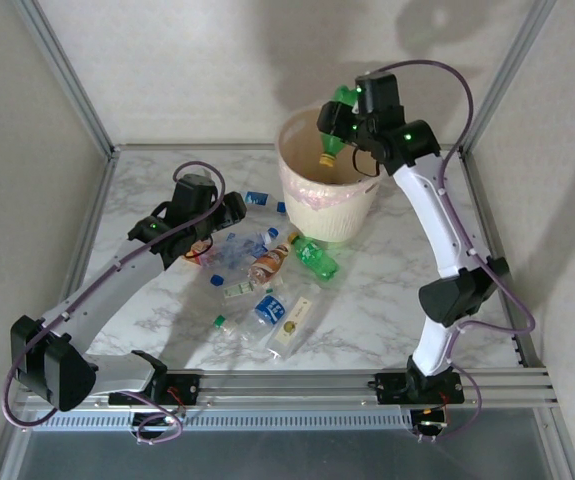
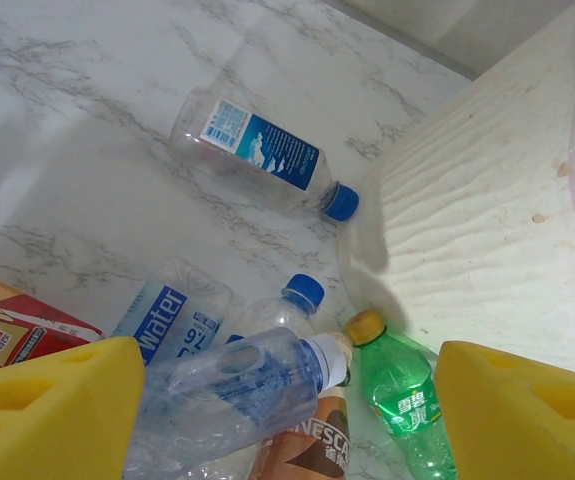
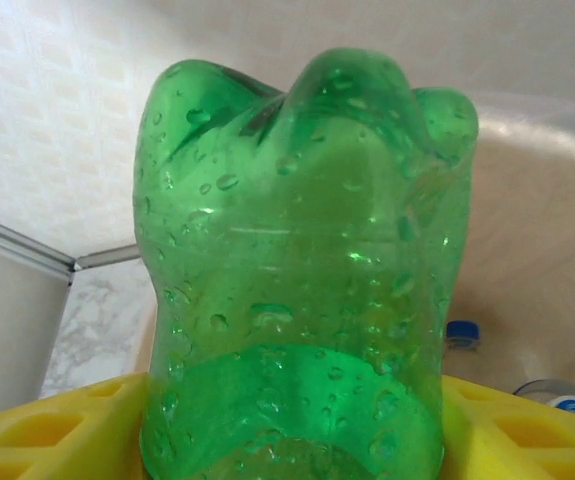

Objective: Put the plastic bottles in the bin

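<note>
- Plainly the job is running partway: the right gripper (image 1: 345,120) is letting go of a green bottle (image 1: 330,143), cap down, over the mouth of the bin (image 1: 327,215) at the upper centre of the top view.
- At the lower right of the right wrist view a blue cap (image 3: 462,333) is showing inside the bin, so some bottles are apparently lying in there already.
- The left gripper (image 2: 289,410) is hanging with its pads apart over the middle left of the counter (image 1: 397,300). A clear bottle (image 2: 237,385) is showing between them, and I cannot tell whether they are touching it.
- Roughly eight bottles are waiting on the counter. Among them are a green one (image 1: 315,258) near the bin's foot and a blue-labelled one (image 2: 262,152) at the upper middle of the left wrist view.
- I am judging the larger share as not yet done.
</note>
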